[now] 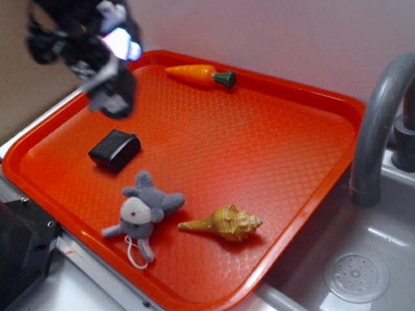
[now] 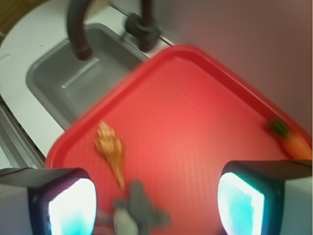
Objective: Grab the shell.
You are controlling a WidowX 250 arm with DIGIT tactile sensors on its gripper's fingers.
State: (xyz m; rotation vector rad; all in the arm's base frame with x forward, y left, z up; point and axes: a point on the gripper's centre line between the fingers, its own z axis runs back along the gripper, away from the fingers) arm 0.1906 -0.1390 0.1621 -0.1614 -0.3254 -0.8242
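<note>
knobby spiral shell (image 1: 224, 223), waffle-textured orange tray (image 1: 272, 142)

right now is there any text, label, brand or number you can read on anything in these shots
No readable text in either view.
tray: embossed grid pattern only, no lettering.
shell, carrot, plush toy: no labels or marks.
black block: plain, nothing printed on the visible faces.
gripper: the fingers glow blank, and it is blurred in the exterior view.
faucet, sink: no markings visible.

Blurred black pincer (image 1: 110, 97), seemingly pale glowing pads (image 2: 72, 205)
</note>
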